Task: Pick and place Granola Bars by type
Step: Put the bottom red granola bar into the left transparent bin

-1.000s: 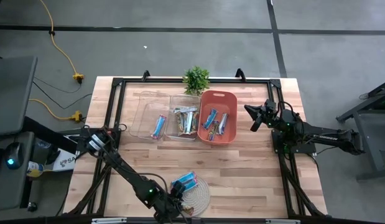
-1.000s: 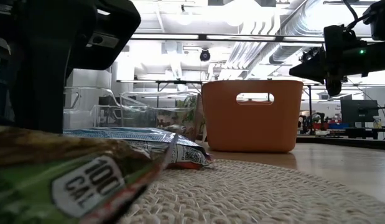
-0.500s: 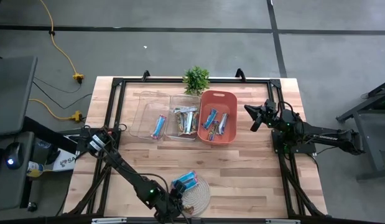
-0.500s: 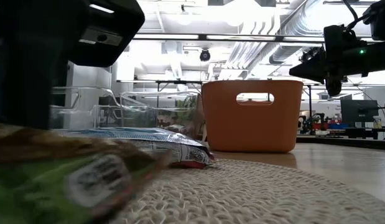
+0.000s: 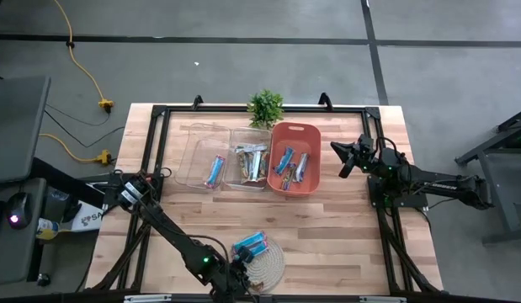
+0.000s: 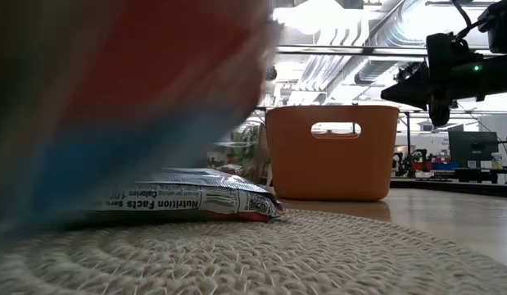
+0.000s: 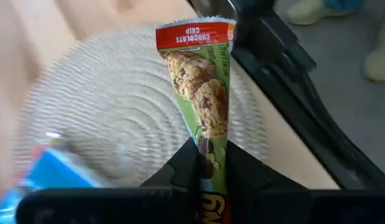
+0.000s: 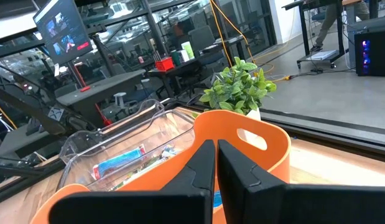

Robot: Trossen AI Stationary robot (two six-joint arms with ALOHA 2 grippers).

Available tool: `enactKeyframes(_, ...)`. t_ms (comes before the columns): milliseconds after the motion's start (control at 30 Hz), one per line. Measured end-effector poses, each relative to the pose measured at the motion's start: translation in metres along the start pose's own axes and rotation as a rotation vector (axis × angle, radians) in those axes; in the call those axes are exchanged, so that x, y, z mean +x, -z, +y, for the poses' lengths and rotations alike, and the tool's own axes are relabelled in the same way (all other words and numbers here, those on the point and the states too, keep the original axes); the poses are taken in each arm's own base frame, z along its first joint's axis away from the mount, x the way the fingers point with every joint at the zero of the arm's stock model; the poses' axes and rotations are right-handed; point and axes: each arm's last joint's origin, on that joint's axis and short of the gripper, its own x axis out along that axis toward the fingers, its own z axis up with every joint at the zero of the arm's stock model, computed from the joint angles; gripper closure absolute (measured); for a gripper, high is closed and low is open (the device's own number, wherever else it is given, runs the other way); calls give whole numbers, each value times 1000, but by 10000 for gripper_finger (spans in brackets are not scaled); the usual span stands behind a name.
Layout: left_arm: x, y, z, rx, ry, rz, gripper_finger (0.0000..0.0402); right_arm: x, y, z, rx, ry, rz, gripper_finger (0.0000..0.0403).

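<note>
My left gripper [image 7: 204, 155] is at the table's near edge [image 5: 246, 276], over the round woven mat [image 7: 130, 124], shut on a green chocolate-chip granola bar [image 7: 201, 81]. In the low view a blurred wrapper [image 6: 130, 90] fills the upper left, above the mat [image 6: 319, 254]. Blue bars [image 5: 252, 246] lie flat on the mat; one shows in the low view [image 6: 187, 197]. More bars lie in a clear bin [image 5: 215, 168], in a second clear bin [image 5: 252, 162] and in the orange basket [image 5: 294, 164]. My right gripper [image 5: 344, 160] hangs shut to the right of the basket [image 8: 215, 168]. My left gripper pinches the green bar between its two fingers at the end nearest the wrist [image 7: 208, 146]. The bar runs on forward past the fingertips, roughly in line with them, its red-labelled end [image 7: 195, 36] farthest out. It hangs over the mat and looks raised off it.
A small potted plant [image 5: 265, 108] stands at the far edge behind the bins. Black frame rails [image 5: 159, 151] run along the table's sides. Bare wood [image 5: 327, 227] lies between the bins and the mat.
The green bar that lay on the mat's near left in the low view has come up off the mat and now passes blurred across that camera. The blue bar behind it stays put. My right arm has kept still.
</note>
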Motion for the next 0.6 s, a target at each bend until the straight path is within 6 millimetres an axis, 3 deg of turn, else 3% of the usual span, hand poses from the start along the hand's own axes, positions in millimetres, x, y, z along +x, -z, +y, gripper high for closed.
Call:
enactKeyframes(267,-29,-38,15,80,-205,-37,351,0,0,0,0,0,0,402)
enactKeyframes(600,-85,-92,72,-113,-459,-165,351,0,0,0,0,0,0,402)
